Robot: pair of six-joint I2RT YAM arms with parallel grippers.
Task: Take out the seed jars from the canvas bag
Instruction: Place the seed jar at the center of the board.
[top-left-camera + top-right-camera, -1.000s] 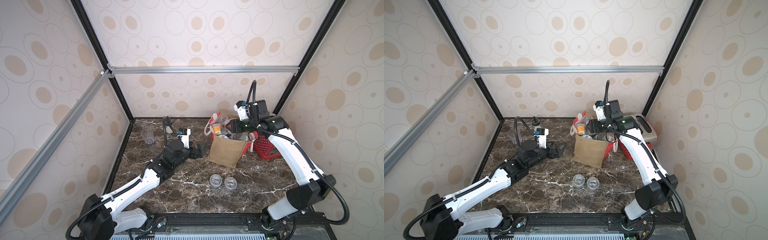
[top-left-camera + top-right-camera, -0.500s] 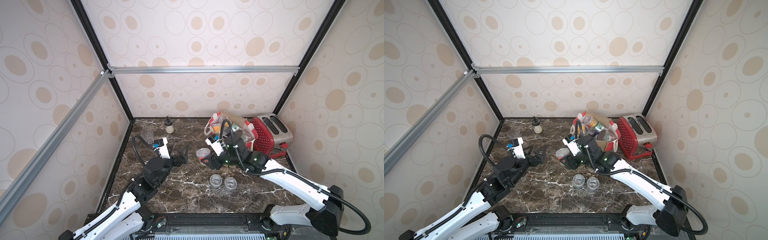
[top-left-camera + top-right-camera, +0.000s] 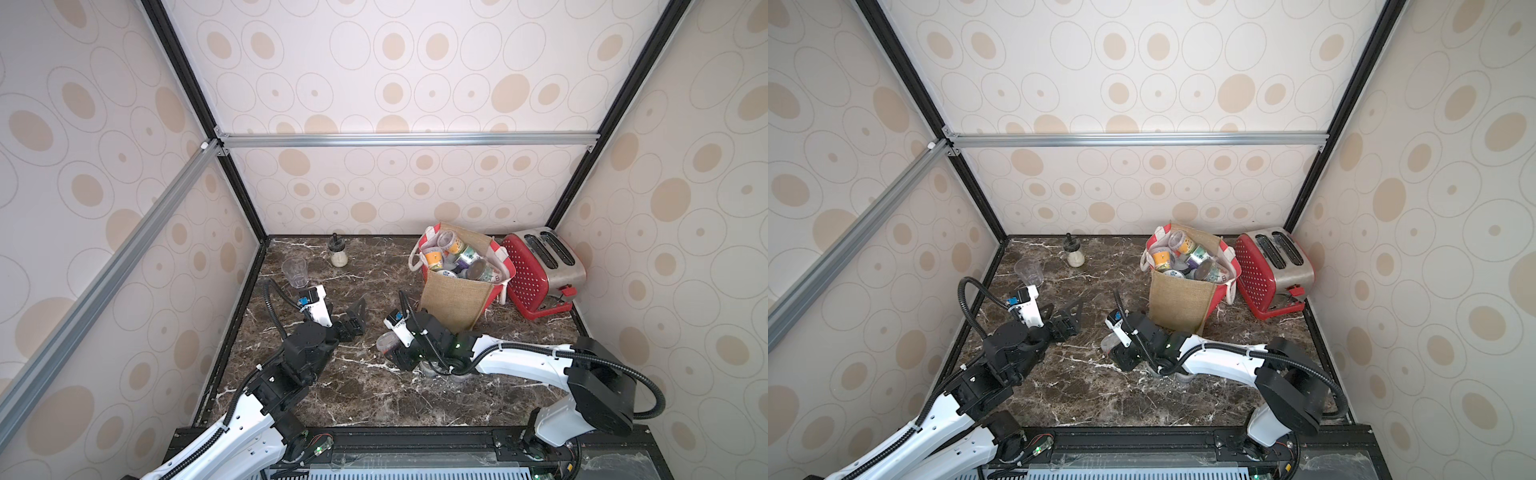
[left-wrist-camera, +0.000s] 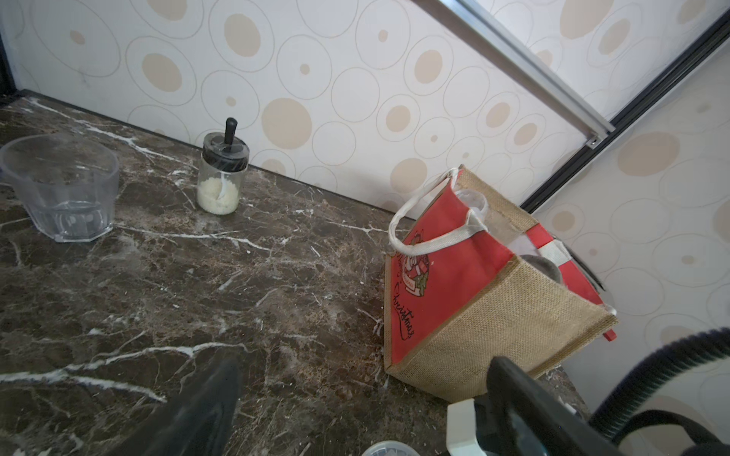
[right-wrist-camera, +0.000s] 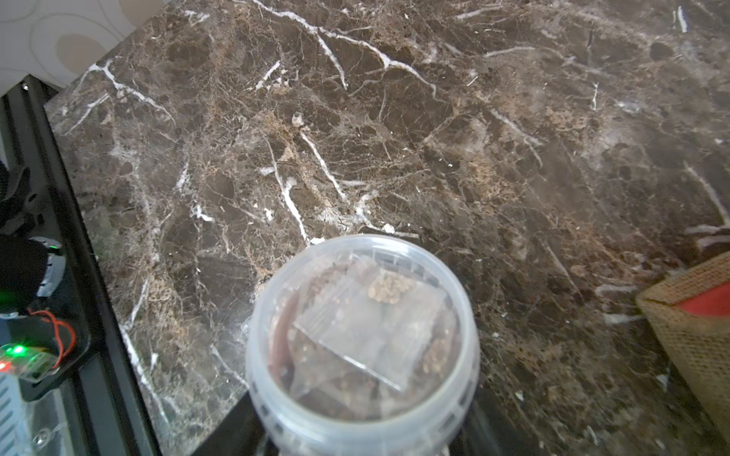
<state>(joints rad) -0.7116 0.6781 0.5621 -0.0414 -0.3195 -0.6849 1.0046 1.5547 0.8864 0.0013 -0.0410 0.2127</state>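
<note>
**Jar count: one in the claw, two on the table, six or more in the bag**

Right gripper (image 3: 388, 348): jaws half closed around one short seed jar (image 3: 384, 341), gripped by its sides. In the wrist view its clear lid (image 5: 260, 300) faces the camera, with small plastic seed packets (image 5: 379, 316) under it. The jar is low over the marble table (image 3: 353, 395), in front of the bag's tan face and just clear of it. I cannot tell whether its base touches the table.

Left gripper (image 3: 355, 318): jaws spread wide with nothing between them. It is high over the table, to the left of the held jar and apart from it.

Canvas bag (image 3: 453, 299): one, upright at the back right with its mouth open. It has a tan front, red sides and white handles. The jars in the bag (image 3: 434, 257) lie piled at angles, with coloured labels showing. At least six can be counted in both top views; any deeper ones are hidden.

Out of the bag: two clear jars on the table (image 3: 430, 369), side by side. They are mostly covered by the right arm, so only their edges show.

Other items, one of each:
- A red dotted toaster (image 3: 540, 270), just beside the bag on its right.
- A glass shaker (image 3: 337, 254) with a black knob, at the back wall.
- A lidless clear tumbler (image 3: 295, 272), near the back left.
</note>
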